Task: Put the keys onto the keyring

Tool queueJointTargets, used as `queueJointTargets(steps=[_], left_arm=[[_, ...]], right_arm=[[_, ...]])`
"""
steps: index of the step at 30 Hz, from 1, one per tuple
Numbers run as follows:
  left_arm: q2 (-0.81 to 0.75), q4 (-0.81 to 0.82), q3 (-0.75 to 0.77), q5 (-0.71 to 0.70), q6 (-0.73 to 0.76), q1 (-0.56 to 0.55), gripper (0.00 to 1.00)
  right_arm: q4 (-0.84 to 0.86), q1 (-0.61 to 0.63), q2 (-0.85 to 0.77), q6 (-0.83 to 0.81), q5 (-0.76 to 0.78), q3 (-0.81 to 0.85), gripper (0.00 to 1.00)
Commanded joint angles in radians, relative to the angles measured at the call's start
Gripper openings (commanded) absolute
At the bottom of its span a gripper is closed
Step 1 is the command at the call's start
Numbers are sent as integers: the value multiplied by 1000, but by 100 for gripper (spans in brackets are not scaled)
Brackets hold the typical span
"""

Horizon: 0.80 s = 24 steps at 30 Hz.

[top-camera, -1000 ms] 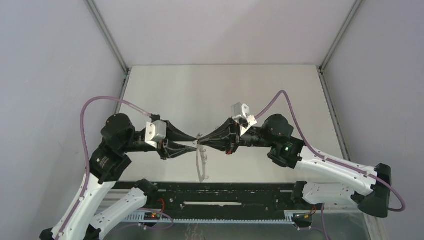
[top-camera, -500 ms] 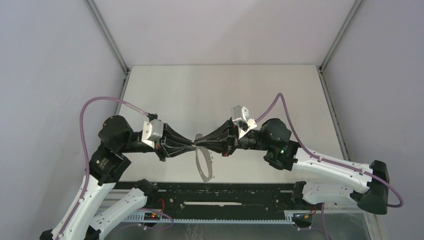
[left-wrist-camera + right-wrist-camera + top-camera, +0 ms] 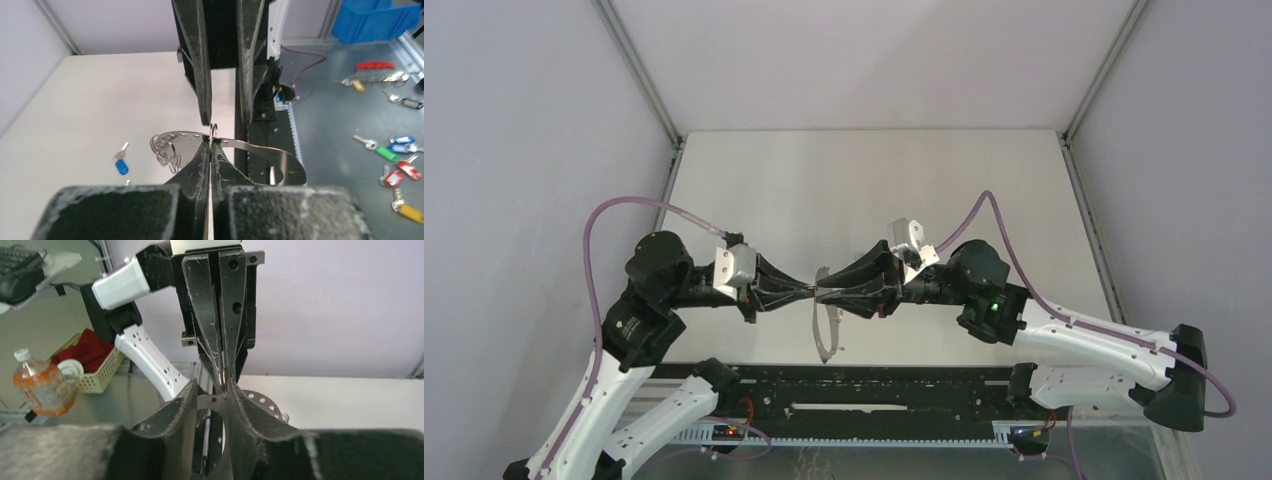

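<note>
Left wrist view, nearest first: the left claw (image 3: 210,146) is pinched fully together on the top edge of the keyring (image 3: 265,155), holding the band up in the air so it sweeps off to the right. Just beyond its tips, one small wire loop (image 3: 214,131) stands up from the rim. The right claw (image 3: 223,120) faces it from the far side with its fingers parted around that loop and nothing held. Farther off, the blue key (image 3: 120,165) lies on the desk (image 3: 75,110), well apart from the ring; I cannot pick out the green key on the desk. The step in hand looks like steadying or passing the ring between the arms. To do it well, the left pinch should hold firm while the right claw closes squarely on the band beside the loop rather than on the springy wire, so the ring does not swing or twist. The right wrist view adds the ring's other face, a row of holes along the band (image 3: 260,401), and confirms the gap between its own fingers. Only the top external view shows the ring (image 3: 826,330) hanging below the two meeting tips, clear of the desk.
</note>
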Motion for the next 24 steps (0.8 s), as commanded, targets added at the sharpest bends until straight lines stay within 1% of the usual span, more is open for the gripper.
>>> queueJointTargets(steps=[1,2,5,9,12,14,17,21,24], left_arm=[[24,-171,58,-28,304,-6,0],[34,-214,72,-40,354,-11,0],[60,-299,108,-93,481,-41,0],[77,-357,133,-141,575,-75,0],[85,-382,148,-170,619,-90,0],[87,-383,155,-179,629,-97,0],[90,-383,164,-175,622,-101,0],[88,-383,167,-169,601,-105,0],[87,-382,168,-164,583,-109,0]], right_arm=[[-169,-37,-70,-77,-60,51,39],[-240,-44,-72,-95,-67,75,43],[-418,-53,-54,-207,-95,166,48],[-663,-50,5,-330,-123,296,50],[-796,-29,53,-428,-83,381,49],[-832,-7,68,-466,-44,400,48],[-842,15,80,-501,-3,406,46],[-825,44,89,-530,57,406,43],[-794,52,91,-528,74,406,40]])
